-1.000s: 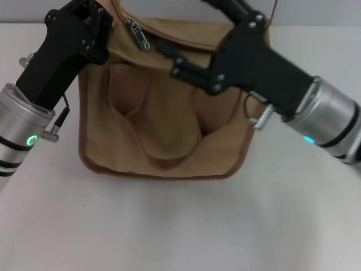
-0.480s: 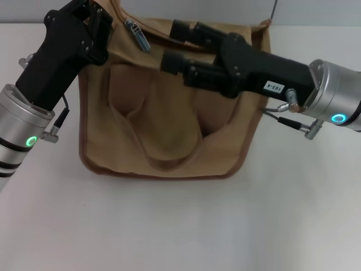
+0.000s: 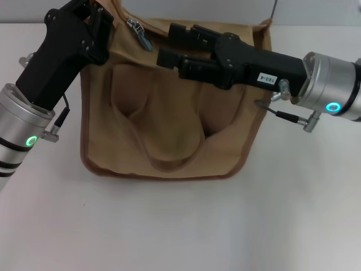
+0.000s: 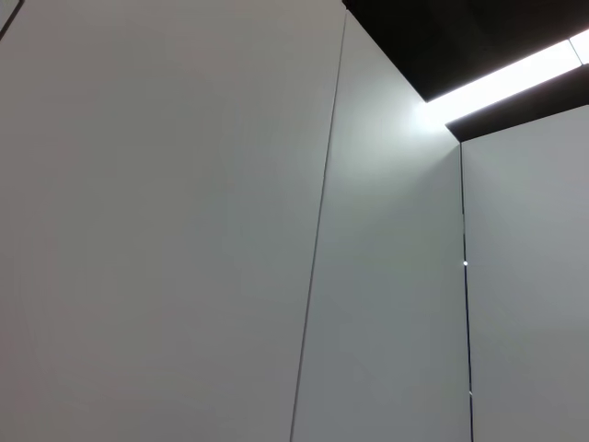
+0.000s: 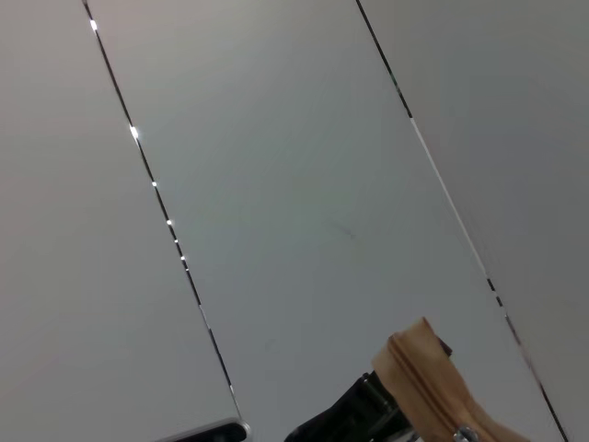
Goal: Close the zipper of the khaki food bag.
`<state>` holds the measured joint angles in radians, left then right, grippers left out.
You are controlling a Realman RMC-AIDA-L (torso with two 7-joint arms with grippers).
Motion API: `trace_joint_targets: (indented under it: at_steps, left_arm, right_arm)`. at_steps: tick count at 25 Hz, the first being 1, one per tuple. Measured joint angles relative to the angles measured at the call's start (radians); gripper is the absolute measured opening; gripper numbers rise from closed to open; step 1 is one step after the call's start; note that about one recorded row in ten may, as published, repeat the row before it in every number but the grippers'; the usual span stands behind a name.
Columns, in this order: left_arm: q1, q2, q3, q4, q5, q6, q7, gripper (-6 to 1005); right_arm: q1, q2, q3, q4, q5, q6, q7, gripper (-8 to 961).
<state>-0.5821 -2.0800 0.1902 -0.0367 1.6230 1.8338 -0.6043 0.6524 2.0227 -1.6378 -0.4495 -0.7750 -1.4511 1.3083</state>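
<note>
The khaki food bag (image 3: 169, 124) stands on the white table with its front pockets and U-shaped handle strap facing me. The zipper's silver pull tab (image 3: 139, 31) hangs near the bag's top left. My left gripper (image 3: 104, 22) is at the bag's top left corner and looks shut on the fabric edge there. My right gripper (image 3: 168, 43) reaches in from the right across the bag's top, open and empty, its fingertips (image 3: 164, 57) just right of the pull tab. The right wrist view shows a tan corner of the bag (image 5: 428, 382). The zipper line itself is mostly hidden.
The white table (image 3: 180, 226) spreads in front of the bag. Both arms' cables and connectors hang at the bag's sides. The left wrist view shows grey wall panels, a dark ceiling and a bright light.
My right gripper has swung down and to the left across the bag's top, turning level and ending close to the pull tab. The left arm and the bag have stayed still.
</note>
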Motion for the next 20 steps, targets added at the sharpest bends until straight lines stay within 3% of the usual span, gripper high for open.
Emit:
trace_joint_targets:
  at_steps: [20]
  left_arm:
    - [-0.009, 0.0, 0.0, -0.002, -0.002, 0.005, -0.001, 51]
  right_arm:
    - [0.033, 0.013, 0.016, -0.039, -0.065, 0.091, 0.036, 834]
